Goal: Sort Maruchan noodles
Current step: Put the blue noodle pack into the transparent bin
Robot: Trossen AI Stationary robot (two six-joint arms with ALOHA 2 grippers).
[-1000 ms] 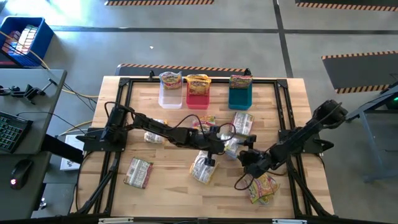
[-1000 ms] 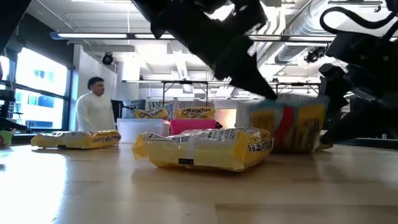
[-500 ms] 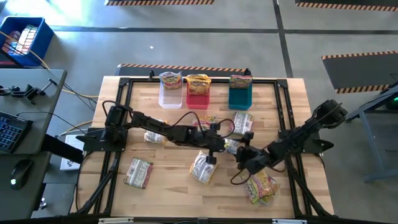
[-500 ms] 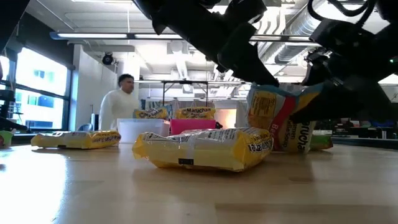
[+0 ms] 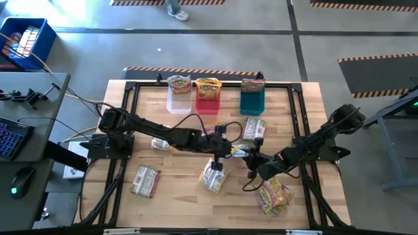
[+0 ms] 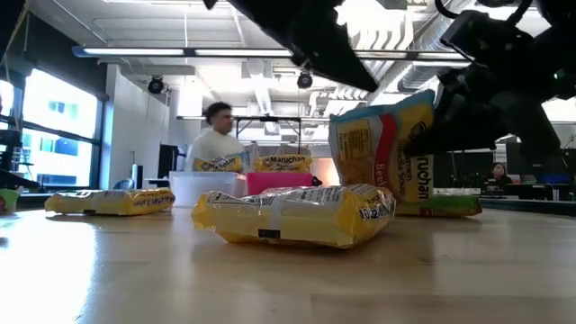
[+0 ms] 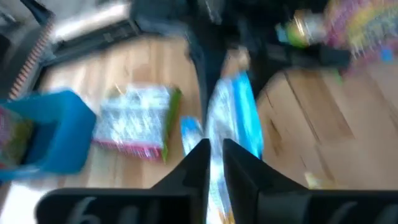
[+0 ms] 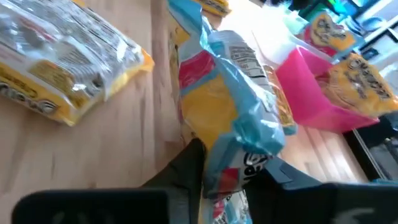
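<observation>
High view: The left gripper [image 5: 230, 151] and right gripper [image 5: 251, 162] meet near the table [image 5: 176, 196] centre, with a blue packet [image 5: 240, 154] between them. Three bins stand along the far edge: clear bin [image 5: 179, 101], red bin [image 5: 208, 101], teal bin [image 5: 251, 101], each with a packet standing in it. Loose packets lie around: a silver packet [image 5: 254, 128] near the teal bin, a yellow packet [image 5: 214, 176] below the left gripper, a pink packet [image 5: 275, 196] beneath the right arm, and another packet [image 5: 145, 181] toward the front left.

Low view: The blue packet [image 6: 382, 153] is upright and lifted off the table, gripped at its edge by a dark gripper. The yellow packet [image 6: 292, 214] lies flat in front. A person [image 6: 214, 144] stands in the room behind.

Left wrist view: The left fingers [image 7: 198, 163] stand close together, with the blue packet [image 7: 231, 121] just beyond them; whether they pinch it cannot be told. The teal bin [image 7: 46, 134] and silver packet [image 7: 138, 121] are visible.

Right wrist view: The right fingers [image 8: 189, 163] are pinching the blue packet [image 8: 227, 115] at its lower edge. The yellow packet [image 8: 59, 56] lies nearby; the red bin [image 8: 320, 96] is beyond.
</observation>
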